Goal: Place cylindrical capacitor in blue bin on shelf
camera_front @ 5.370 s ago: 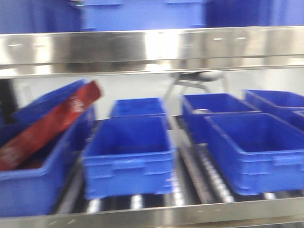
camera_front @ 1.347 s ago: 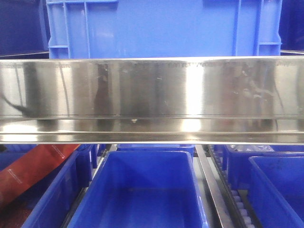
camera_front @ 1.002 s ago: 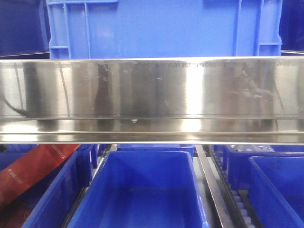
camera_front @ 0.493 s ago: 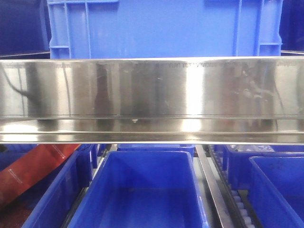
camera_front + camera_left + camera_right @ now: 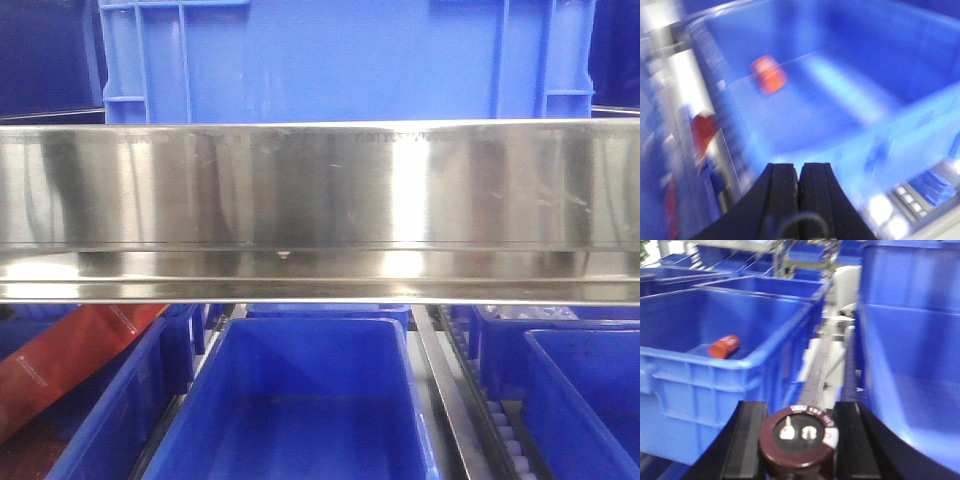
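Front view, counting now: one broad steel rail of the shelf [image 5: 320, 200], one upper bin [image 5: 340, 60] above it, and three blue ones in the near row below, left bin [image 5: 125, 400], centre bin [image 5: 300, 360] and right bin [image 5: 585, 390], with one red packet [image 5: 70, 350] among them. Over on the right wrist view, there's one cylindrical capacitor [image 5: 799, 440] showing two metal terminals, and one orange-red object [image 5: 724, 346].

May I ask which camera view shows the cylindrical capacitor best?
The right wrist view: the cylindrical capacitor sits close-up, clamped in the right end effector, top terminals visible. The front view shows only shelf and bins; the left wrist view shows none of it.
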Action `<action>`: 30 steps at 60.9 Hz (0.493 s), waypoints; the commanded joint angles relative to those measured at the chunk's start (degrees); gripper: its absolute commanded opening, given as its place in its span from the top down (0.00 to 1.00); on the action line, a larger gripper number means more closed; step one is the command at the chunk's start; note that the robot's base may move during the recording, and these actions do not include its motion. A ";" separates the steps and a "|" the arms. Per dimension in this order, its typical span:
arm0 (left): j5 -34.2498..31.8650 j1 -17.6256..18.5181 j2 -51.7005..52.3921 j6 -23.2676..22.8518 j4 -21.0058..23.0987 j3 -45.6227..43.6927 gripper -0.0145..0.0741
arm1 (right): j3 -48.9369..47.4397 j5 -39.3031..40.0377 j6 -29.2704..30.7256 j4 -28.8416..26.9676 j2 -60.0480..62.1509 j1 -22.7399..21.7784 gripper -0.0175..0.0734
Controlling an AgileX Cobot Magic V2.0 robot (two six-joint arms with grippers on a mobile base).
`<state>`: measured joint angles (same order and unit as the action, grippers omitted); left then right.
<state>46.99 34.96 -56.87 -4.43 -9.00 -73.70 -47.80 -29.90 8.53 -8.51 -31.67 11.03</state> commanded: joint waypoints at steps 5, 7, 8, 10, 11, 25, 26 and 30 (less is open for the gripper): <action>-3.24 0.03 10.31 -4.84 -2.29 9.42 0.96 | -7.79 2.50 0.11 0.22 -9.97 3.95 0.85; -3.36 0.03 12.04 -5.73 -2.41 10.99 0.96 | -10.00 2.50 0.23 0.22 -11.99 4.79 0.85; -3.42 0.03 13.29 -6.48 -2.72 12.12 0.96 | -10.94 2.50 0.34 0.22 -12.99 5.44 0.85; -3.42 0.03 14.94 -7.41 -3.10 13.55 0.96 | -13.37 2.50 0.89 0.22 -15.48 6.58 0.85; -3.42 0.03 15.73 -8.26 -3.24 14.55 0.96 | -14.34 2.50 1.04 0.22 -16.62 7.05 0.85; -3.42 0.03 26.54 -9.74 -3.64 23.01 0.96 | -32.64 -1.49 2.08 0.22 -36.93 13.12 0.85; -3.42 0.03 26.93 -9.74 -3.64 23.28 0.96 | -33.75 -1.94 2.08 0.22 -38.80 13.30 0.85; -3.42 0.03 28.44 -9.74 -3.64 24.28 0.96 | -39.08 -4.12 2.08 -0.06 -44.32 13.75 0.85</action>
<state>44.75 34.96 -30.36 -13.61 -12.36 -50.55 -81.33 -32.33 10.00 -8.51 -70.75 24.26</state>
